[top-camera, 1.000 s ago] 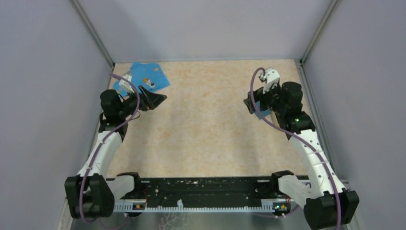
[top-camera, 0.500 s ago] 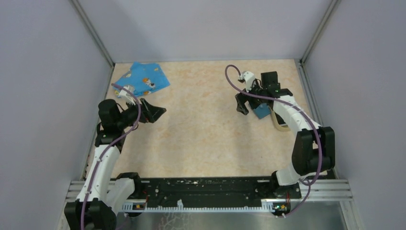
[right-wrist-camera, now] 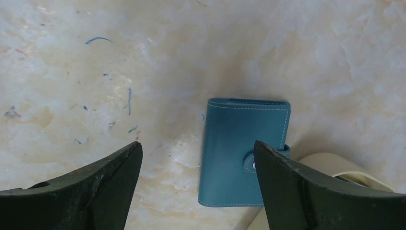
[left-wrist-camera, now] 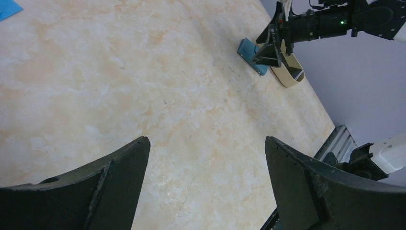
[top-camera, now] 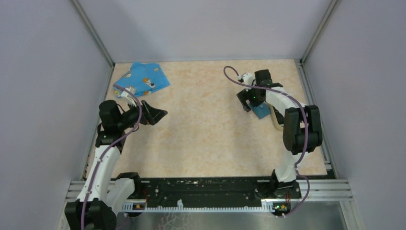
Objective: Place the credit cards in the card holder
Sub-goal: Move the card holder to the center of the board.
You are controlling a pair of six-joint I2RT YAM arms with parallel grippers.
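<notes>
- Right claw (right-wrist-camera: 196,158) is spread wide and empty, hovering over the left edge of the blue case (right-wrist-camera: 242,158).
- Left claw (left-wrist-camera: 206,141) is also released and empty, well apart over the bare tabletop (top-camera: 206,124), near the cloth (top-camera: 143,79).
- Open beige box sits at the right side of the tabletop, touching or just beside the case. In the right wrist view one finger partly hides it.
- No loose cards in view. They're probably in the box beside the case, whose snap tab looks closed, but I can't confirm.
- Risk: the case lies flat, so a pinch from above may skid it instead of lifting it.
- Risk: a skidding case would shove the box toward the right edge or tip it.
- Risk: the claw is off-centre, so one finger may land on the case rather than beside it.
- Risk: popping the snap with one claw could shift the case. The left claw is too far away to brace the case.
</notes>
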